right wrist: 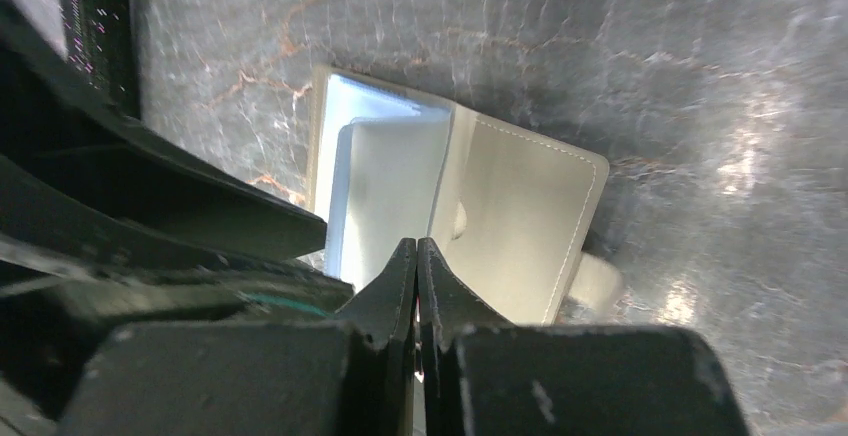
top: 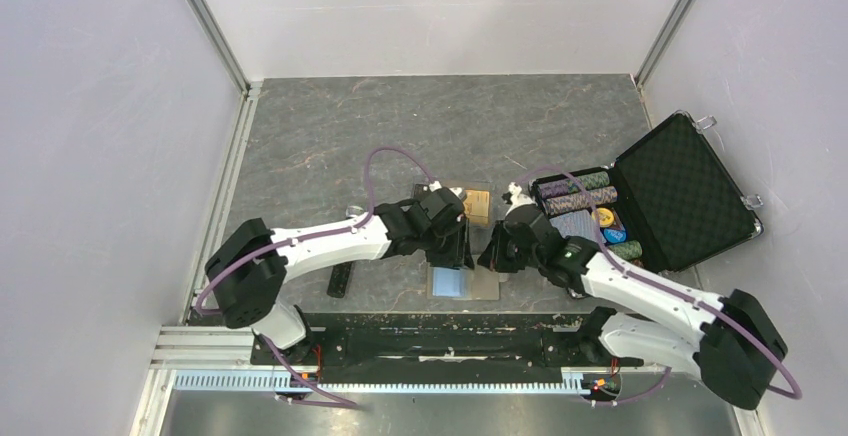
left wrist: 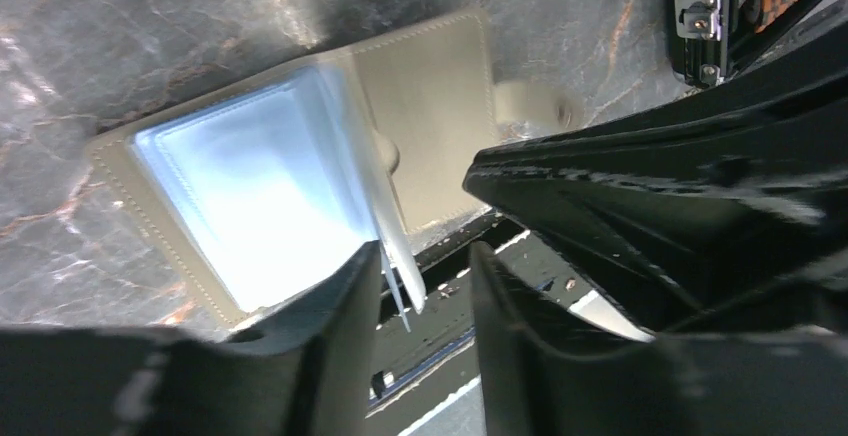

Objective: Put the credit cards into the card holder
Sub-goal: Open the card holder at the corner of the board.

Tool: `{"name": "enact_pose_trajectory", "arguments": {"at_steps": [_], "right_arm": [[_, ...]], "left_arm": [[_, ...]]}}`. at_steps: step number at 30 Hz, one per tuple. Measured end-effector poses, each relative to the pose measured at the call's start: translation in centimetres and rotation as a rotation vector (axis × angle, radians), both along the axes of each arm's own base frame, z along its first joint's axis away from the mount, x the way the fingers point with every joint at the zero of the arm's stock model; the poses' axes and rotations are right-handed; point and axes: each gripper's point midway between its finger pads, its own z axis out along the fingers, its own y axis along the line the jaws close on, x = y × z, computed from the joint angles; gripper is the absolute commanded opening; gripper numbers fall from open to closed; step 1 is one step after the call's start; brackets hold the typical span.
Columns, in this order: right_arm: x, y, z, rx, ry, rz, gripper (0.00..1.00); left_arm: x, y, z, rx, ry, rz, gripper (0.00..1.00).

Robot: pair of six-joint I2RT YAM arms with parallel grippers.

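While the card holder (top: 452, 283) lies flat open on the bench (top: 420, 121), just ahead of the two arm bases, both arms are bent in over it from either side. Pale blue half on the left, grey-tan flap on the right, and the little tab (left wrist: 530, 106) pokes out from the flap's far edge.

The left gripper (left wrist: 422, 248) hangs over the near edge of the holder with its jaws spread. A thin clear leaf (left wrist: 385, 216) of the holder stands up off the blue side, and its near end sits in the gap between those jaws, closer to the left finger. It doesn't look pinched.

The right gripper (right wrist: 416, 246) has its jaws pressed together, only a hairline slit between them, with the tips right at the holder's near edge by the fold. Can't tell whether they've got that clear leaf nipped or are just touching there.

As for cards, the only one I can make out is an orange-gold card (top: 477, 203) lying flat on the bench just beyond the left wrist, apart from the holder. None show inside the holder.

Off to the right the black chip case (top: 690, 191) sits open with striped poker chips (top: 573, 190) in its tray. A long black bar (top: 341, 279) lies under the left arm.
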Motion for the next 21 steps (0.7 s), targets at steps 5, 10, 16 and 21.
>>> {"name": "enact_pose_trajectory", "arguments": {"at_steps": [5,10,16,21], "right_arm": [[1.3,-1.5,1.9,0.02,-0.066,-0.07,0.0],[2.2,-2.9,2.3,0.009,-0.09,-0.117,0.0],[2.4,-4.0,2.2,-0.014,-0.09,-0.14,0.0],[2.3,-5.2,1.2,-0.08,-0.077,-0.148,0.0]], "left_arm": [[-1.1,-1.3,-1.0,-0.008,0.042,-0.049,0.63],[-2.2,-3.0,-2.8,-0.023,0.087,-0.098,0.69],[-2.9,-5.5,-3.4,-0.046,0.101,-0.145,0.73],[-3.1,-6.4,-5.0,-0.027,0.137,-0.158,0.7]]}}
